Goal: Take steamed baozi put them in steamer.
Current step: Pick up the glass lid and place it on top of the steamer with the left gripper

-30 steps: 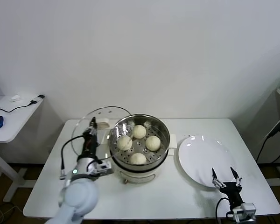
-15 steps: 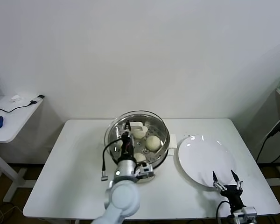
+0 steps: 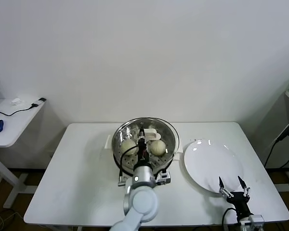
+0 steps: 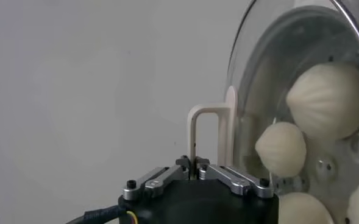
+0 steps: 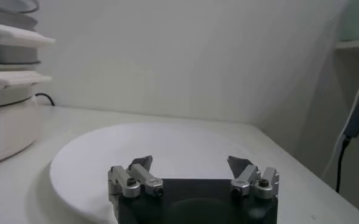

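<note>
Pinching the cream handle (image 4: 205,137) of the round glass lid (image 3: 144,139), the left pincer (image 3: 141,141) is hovering over the middle of the steamer (image 3: 119,153), its fingers pressed together on the handle's upright loop. No brand, label or writing is showing anywhere that can be read.

Directly below that pincer the steamer is sitting on the white table (image 3: 77,178): a shiny steel pot with a perforated tray, resting on a cream-white base whose side handles are sticking out to either side. Inside it the steamed baozi (image 3: 157,147) are lying on the tray, smooth, round and cream-white; in the head view two are showing clearly, one on each side of the pincer, and the arm is covering the rest. In the left wrist view several are appearing through the glass just beyond the fingers (image 4: 231,176), one with faint pleat lines running to a point.

Further right, just beside the steamer, a flat white plate (image 3: 207,161) is lying on the table. The right pincer (image 3: 233,187) is hanging low over the plate's near rim, its fingers spread wide and holding nothing, well apart from the steamer.
</note>
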Controlling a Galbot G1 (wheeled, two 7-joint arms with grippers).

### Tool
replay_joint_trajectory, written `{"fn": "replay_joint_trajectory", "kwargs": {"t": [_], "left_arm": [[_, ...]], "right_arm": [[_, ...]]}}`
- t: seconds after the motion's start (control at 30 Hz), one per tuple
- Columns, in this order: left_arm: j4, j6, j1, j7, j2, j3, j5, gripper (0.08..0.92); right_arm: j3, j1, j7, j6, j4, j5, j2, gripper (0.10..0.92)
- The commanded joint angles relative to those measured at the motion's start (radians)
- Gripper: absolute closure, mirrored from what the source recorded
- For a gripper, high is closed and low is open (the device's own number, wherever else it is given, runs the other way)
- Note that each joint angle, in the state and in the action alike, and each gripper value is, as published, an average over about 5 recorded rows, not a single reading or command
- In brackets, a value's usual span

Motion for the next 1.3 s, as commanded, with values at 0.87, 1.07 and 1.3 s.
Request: {"fn": "replay_joint_trajectory", "kwargs": {"t": [0.87, 1.07, 1.3], "left_arm": [[0.040, -0.021, 0.001, -0.019, 0.008, -0.015, 0.000, 0.838], [-0.026, -0.025, 0.021, -0.008, 0.021, -0.005, -0.029, 0.682], [-0.162, -0.033, 0.069, -0.013, 0.068, -0.008, -0.138, 0.475]], "right_arm": [[0.001, -0.014, -0.007, 0.030, -0.003, 0.000, 0.005, 0.203], [-0.001, -0.013, -0.011, 0.024, -0.001, 0.007, 0.003, 0.203], [-0.011, -0.009, 0.000, 0.022, 0.001, 0.009, 0.012, 0.203]]}}
